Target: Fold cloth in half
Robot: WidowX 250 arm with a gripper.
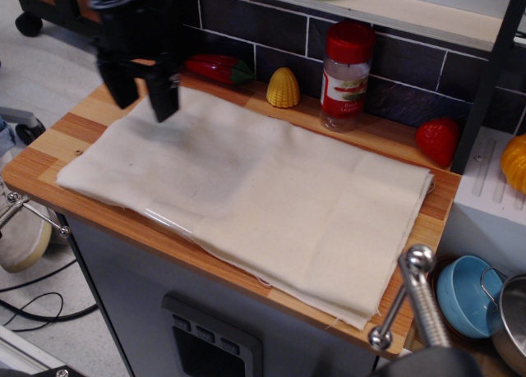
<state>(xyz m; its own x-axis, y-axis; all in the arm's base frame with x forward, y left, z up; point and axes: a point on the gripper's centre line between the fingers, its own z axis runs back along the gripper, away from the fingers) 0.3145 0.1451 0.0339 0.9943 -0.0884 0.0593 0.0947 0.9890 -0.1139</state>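
The cream cloth [255, 196] lies flat and spread out over most of the wooden counter [78, 126], with a faint crease down its middle and frayed threads at its near right corner. My black gripper [141, 98] hangs over the cloth's far left corner, a little above it. Its two fingers are apart and hold nothing. The image of the gripper is blurred by motion.
Along the back wall stand a red toy pepper [215, 67], a yellow toy corn [283, 88], a spice jar with a red lid [345, 75] and a toy strawberry [437, 140]. A metal rod [415, 299], a blue cup [464, 293] and a pot are at the lower right.
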